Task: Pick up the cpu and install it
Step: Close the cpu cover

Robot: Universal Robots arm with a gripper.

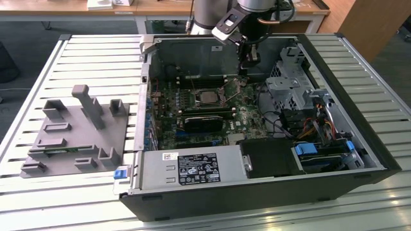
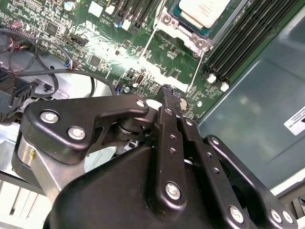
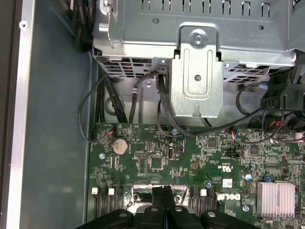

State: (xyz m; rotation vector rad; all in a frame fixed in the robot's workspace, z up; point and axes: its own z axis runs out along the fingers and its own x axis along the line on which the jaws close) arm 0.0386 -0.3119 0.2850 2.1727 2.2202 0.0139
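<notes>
Where the exterior view takes in the room, a pale slatted metal table [image 1: 83, 53] carries an open computer case [image 1: 257, 202] lying on its side, with wooden desks [image 1: 167, 7] beyond it. A grey tray [image 1: 67, 144] with upright pegs sits on the table towards the exterior view's left, just beside the case. Inside the case, the cpu [image 1: 207, 97] lies flat in its socket on the green motherboard [image 1: 192, 125]. The gripper [image 1: 248, 65] hangs above the board, near the cpu on the exterior view's right and apart from it. A power supply [image 1: 192, 168] at the near edge bears white printed labels (too small to make out).

In the second wrist view, the gripper [image 2: 169, 93] has its black fingers [image 2: 164, 109] pressed together with nothing between them. The cpu [image 2: 202, 9] shows its pale silvery top beyond the fingertips, seated in the socket frame. A white label [image 2: 295, 119] is stuck on the grey case wall.

In the first wrist view, the gripper [image 3: 162, 193] again shows its tips closed over the motherboard [image 3: 152, 157]. A round coin cell [image 3: 119, 145] and a finned silver heatsink [image 3: 279, 198] sit on the board, below a metal bracket [image 3: 198, 76] with black cables [image 3: 162, 105] around it. White lettering is printed on the board
</notes>
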